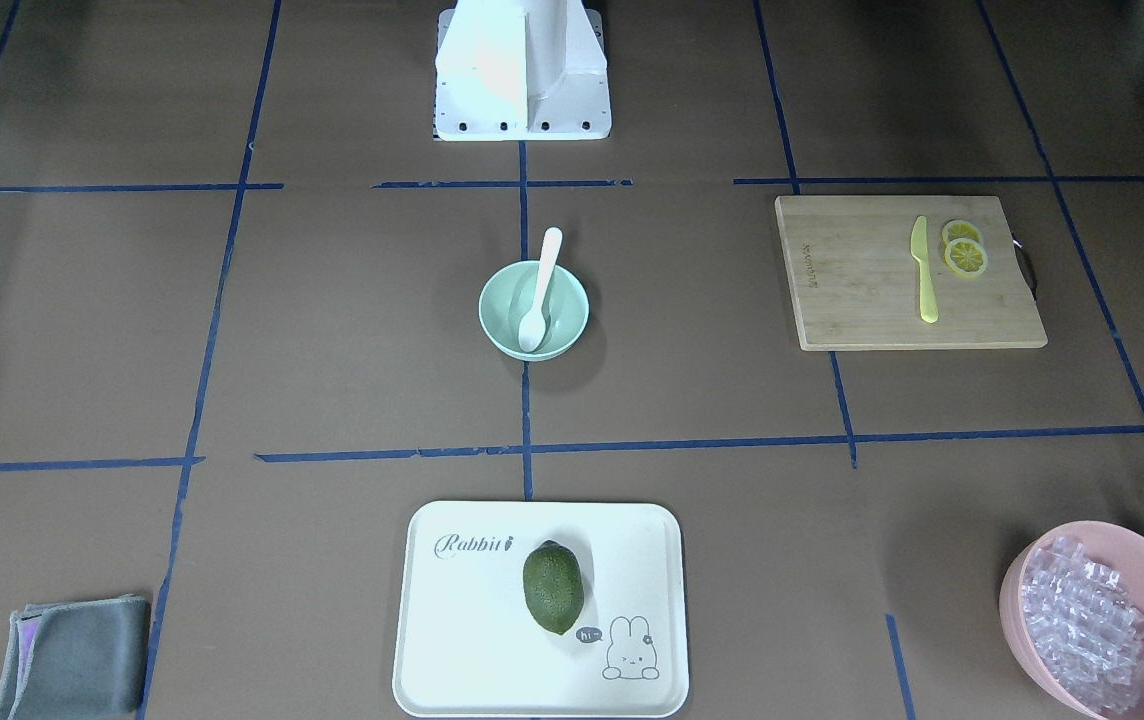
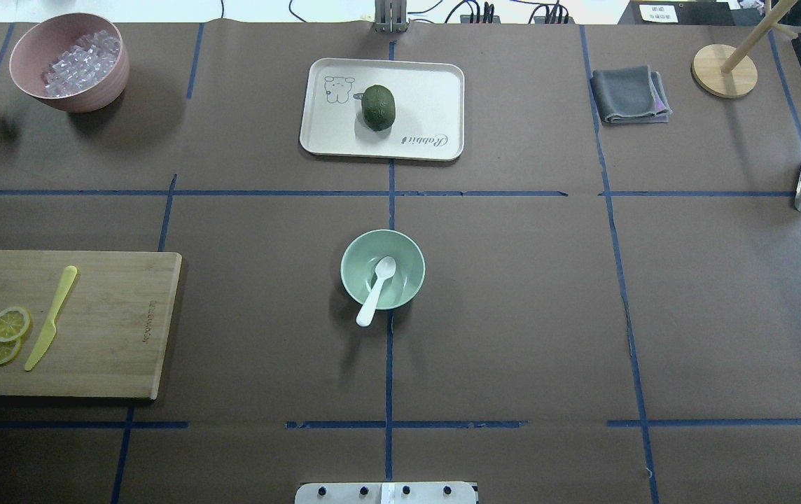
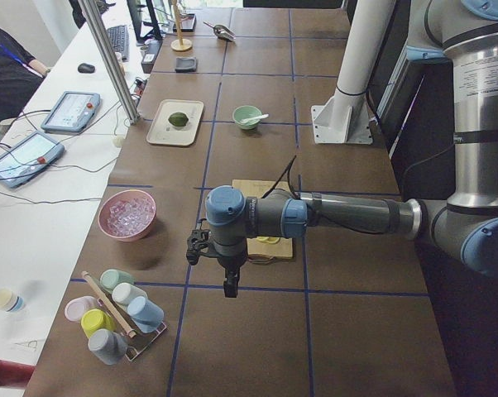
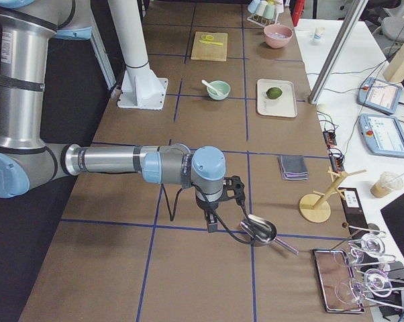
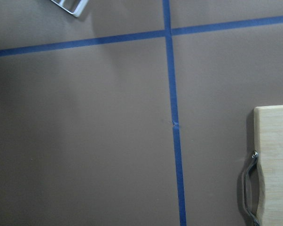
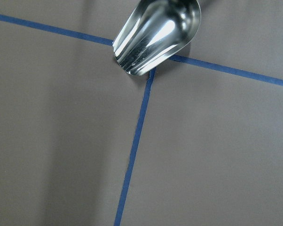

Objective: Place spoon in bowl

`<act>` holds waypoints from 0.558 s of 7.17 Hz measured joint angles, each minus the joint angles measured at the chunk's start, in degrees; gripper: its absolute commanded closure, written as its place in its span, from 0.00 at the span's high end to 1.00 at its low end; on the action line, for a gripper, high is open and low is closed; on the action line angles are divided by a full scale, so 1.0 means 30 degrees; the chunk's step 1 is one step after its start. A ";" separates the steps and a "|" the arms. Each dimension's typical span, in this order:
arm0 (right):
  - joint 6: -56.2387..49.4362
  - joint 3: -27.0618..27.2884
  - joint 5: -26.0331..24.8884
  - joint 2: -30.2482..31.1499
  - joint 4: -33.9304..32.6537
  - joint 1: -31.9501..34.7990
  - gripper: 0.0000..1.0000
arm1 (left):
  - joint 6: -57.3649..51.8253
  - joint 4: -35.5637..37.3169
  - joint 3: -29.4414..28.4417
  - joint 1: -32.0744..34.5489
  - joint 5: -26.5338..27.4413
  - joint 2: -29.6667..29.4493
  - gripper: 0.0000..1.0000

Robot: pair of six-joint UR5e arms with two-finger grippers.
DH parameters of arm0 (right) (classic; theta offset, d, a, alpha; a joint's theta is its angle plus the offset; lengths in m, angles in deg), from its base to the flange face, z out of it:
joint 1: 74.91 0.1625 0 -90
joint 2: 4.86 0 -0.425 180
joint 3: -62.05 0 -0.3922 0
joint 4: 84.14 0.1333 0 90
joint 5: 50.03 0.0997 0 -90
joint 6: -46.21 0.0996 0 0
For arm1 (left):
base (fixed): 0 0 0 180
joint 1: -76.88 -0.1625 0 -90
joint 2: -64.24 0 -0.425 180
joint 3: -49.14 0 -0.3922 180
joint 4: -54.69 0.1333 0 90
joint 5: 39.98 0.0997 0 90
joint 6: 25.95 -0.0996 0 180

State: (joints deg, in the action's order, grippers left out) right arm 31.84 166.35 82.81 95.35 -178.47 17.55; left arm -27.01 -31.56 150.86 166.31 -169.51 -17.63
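1. Left gripper (image 3: 230, 286) hangs over the table beside the board (image 3: 257, 188); whether its jaws are wide or narrow cannot be told.
2. Right gripper (image 4: 211, 225) hangs near a metal scoop (image 4: 259, 231); its jaws cannot be judged either.
3. Spoon (image 2: 377, 290) lies in the bowl (image 2: 353, 253), its handle over the robot-side rim.

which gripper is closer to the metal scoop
Right. The right gripper hangs close beside the metal scoop; the left gripper is far off at the other end, by the cutting board.
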 measured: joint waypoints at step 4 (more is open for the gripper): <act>0.0018 -0.0019 -0.0042 0.0020 -0.0019 0.0000 1.00 | 0.0147 0.0125 -0.0059 0.0137 -0.0015 -0.0103 1.00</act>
State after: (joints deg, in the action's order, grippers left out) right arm 31.90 166.29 82.68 95.41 -178.53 17.55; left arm -26.57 -31.19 150.68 166.72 -169.55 -17.94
